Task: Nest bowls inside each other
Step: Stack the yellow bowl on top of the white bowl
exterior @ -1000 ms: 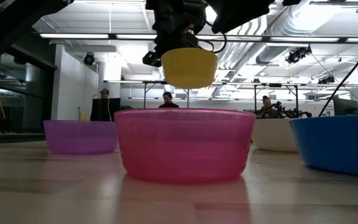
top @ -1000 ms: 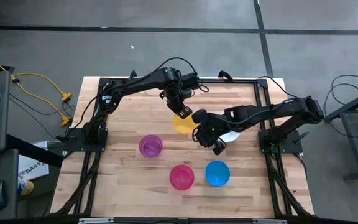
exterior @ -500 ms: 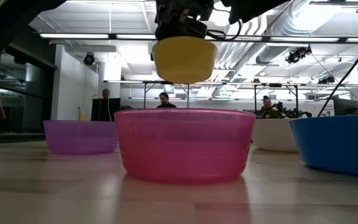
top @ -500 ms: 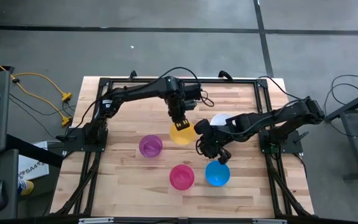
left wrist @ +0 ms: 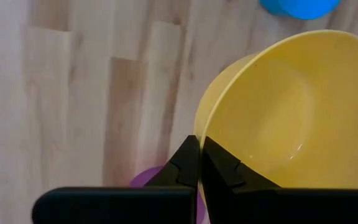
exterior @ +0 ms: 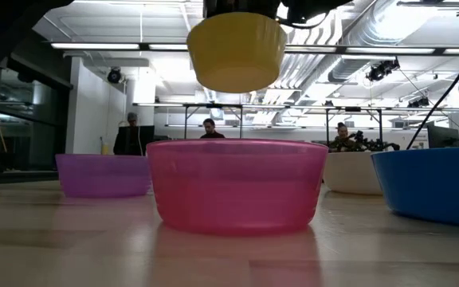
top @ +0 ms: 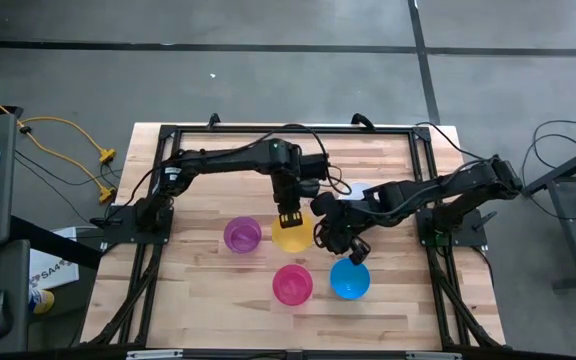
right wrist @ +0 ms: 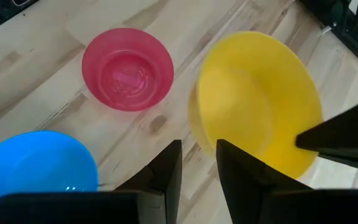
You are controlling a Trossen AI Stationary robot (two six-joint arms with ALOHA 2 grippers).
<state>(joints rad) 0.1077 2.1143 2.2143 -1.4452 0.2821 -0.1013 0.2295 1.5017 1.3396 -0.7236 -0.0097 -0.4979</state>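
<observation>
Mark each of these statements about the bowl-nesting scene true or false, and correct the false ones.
1. The left gripper has its jaws shut on the rim of the small round yellow plastic bowl. True.
2. The yellow bowl rests on the wooden table. False: the low view shows it held in the air.
3. The right gripper holds the round blue plastic bowl. False: its jaws are empty, and the blue bowl sits on the table.
4. The round pink-red plastic bowl stands empty. True.
5. The round purple plastic bowl sits inside the pink-red one. False: they stand apart.
</observation>
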